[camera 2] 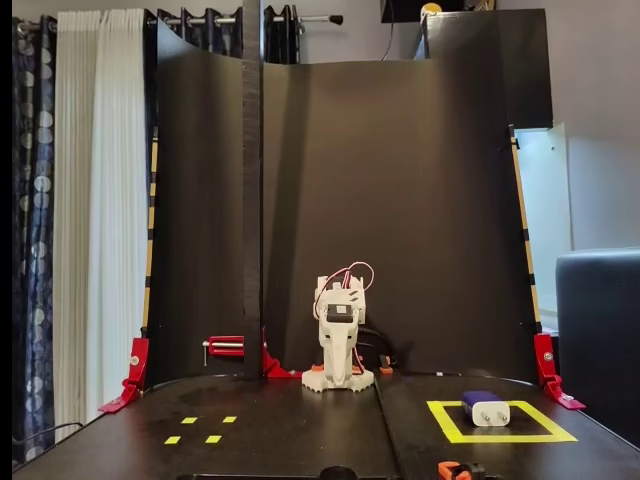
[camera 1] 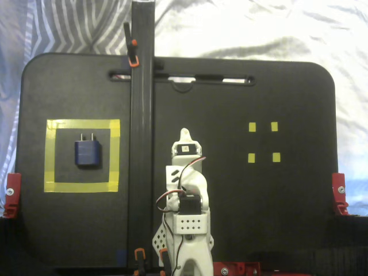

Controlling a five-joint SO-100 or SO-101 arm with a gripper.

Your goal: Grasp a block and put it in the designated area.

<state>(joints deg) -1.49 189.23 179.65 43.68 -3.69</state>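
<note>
Both fixed views show the dark blue block (camera 1: 88, 153) (camera 2: 485, 407), prongs silvery.

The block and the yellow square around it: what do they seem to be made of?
The block looks like smooth, dark blue moulded plastic, with two silvery, probably metal, prongs. The designated area looks like matte yellow tape: flat strips overlapping at the corners.

No text, label, brand, number or sign can be read in either fixed view; nothing on the table or the arm shows legible markings.
</note>
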